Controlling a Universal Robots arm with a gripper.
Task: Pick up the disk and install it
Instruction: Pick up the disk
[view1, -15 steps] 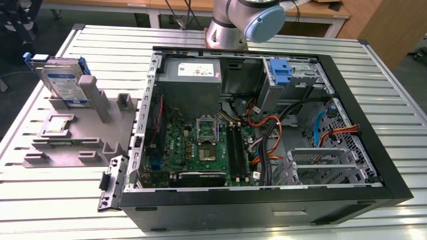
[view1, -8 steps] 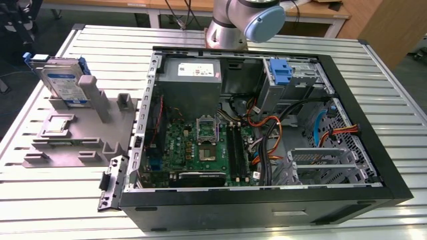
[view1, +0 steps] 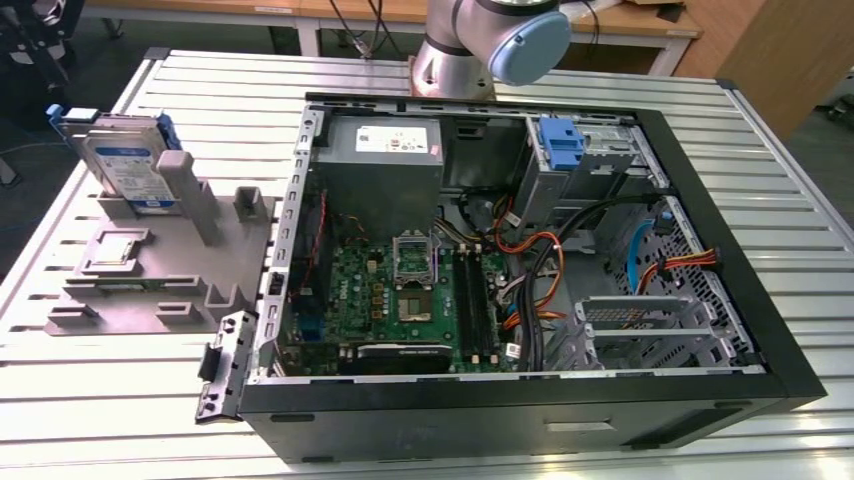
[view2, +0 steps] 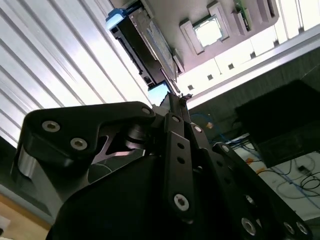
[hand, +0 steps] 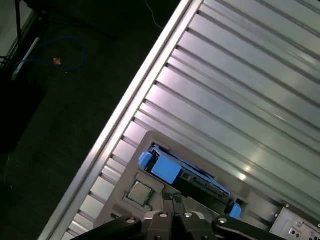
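Observation:
The disk (view1: 127, 160) stands upright in the grey holder block (view1: 134, 290) on the table at the exterior view's left; it is silver with a white-and-blue label and a blue carrier. In the first wrist view the disk (hand: 185, 172) shows edge-on just beyond my gripper (hand: 172, 197), whose thin fingertips are together with nothing between them. The second wrist view shows the gripper (view2: 175, 100) from the side, pointing at the disk (view2: 150, 40) and clearly apart from it.
An open computer case (view1: 747, 300) lies on the slatted metal table (view1: 667, 90), with a motherboard, cables and a metal drive bay carrying a blue bracket (view1: 561, 140). A processor chip (hand: 139, 192) rests on the holder block. The arm's base (view1: 454, 50) stands behind the case.

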